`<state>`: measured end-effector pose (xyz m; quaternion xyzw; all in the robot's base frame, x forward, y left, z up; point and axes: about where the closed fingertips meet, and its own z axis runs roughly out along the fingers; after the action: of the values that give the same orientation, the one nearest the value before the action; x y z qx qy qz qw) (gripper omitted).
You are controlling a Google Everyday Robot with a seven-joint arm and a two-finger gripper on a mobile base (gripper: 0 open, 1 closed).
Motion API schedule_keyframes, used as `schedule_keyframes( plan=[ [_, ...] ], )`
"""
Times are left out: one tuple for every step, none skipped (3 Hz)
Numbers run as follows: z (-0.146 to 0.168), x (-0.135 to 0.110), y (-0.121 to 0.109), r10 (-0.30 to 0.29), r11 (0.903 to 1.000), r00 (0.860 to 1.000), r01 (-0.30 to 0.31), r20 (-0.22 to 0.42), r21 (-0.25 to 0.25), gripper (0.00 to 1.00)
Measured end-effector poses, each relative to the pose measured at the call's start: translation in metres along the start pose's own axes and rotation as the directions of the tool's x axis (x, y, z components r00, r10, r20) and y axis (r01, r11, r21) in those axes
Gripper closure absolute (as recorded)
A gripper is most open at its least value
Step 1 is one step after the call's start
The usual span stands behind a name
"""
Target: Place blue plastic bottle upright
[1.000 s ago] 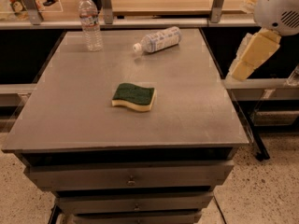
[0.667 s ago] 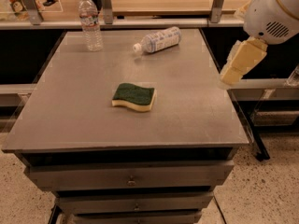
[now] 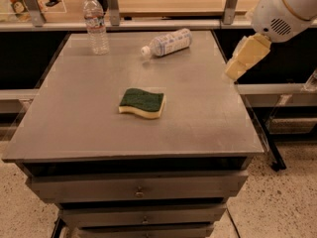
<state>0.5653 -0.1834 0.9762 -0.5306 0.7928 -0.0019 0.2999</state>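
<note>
The blue plastic bottle (image 3: 167, 42) lies on its side at the far middle of the grey table (image 3: 74, 118), white cap pointing left, blue-and-white label round its middle. My gripper (image 3: 233, 72) hangs over the table's right edge, to the right of the bottle and nearer the front, apart from it. The white arm rises from it to the upper right. Nothing shows in the gripper.
A clear bottle with a narrow red-and-white label (image 3: 96, 24) stands upright at the far left corner. A green-and-yellow sponge (image 3: 142, 103) lies mid-table. Drawers (image 3: 138, 190) sit below the tabletop. A wooden shelf runs behind; metal racks stand at the right.
My gripper and arm have moved left, from beyond the table's right side to over its right edge. The bottles and the sponge have not moved.
</note>
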Motion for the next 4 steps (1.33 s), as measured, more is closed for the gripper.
schedule_keyframes(
  plan=[
    [0.000,0.000,0.000,0.000,1.0000,1.000,0.000,0.000,0.000,0.00],
    [0.025,-0.003,-0.003,-0.031,0.9987,0.999,0.030,-0.017,-0.041,0.00],
    [0.054,-0.023,-0.011,-0.157,0.9853,0.987,0.155,-0.028,-0.073,0.00],
    [0.076,-0.040,-0.029,-0.280,0.9577,0.960,0.277,-0.023,-0.077,0.00]
  ],
)
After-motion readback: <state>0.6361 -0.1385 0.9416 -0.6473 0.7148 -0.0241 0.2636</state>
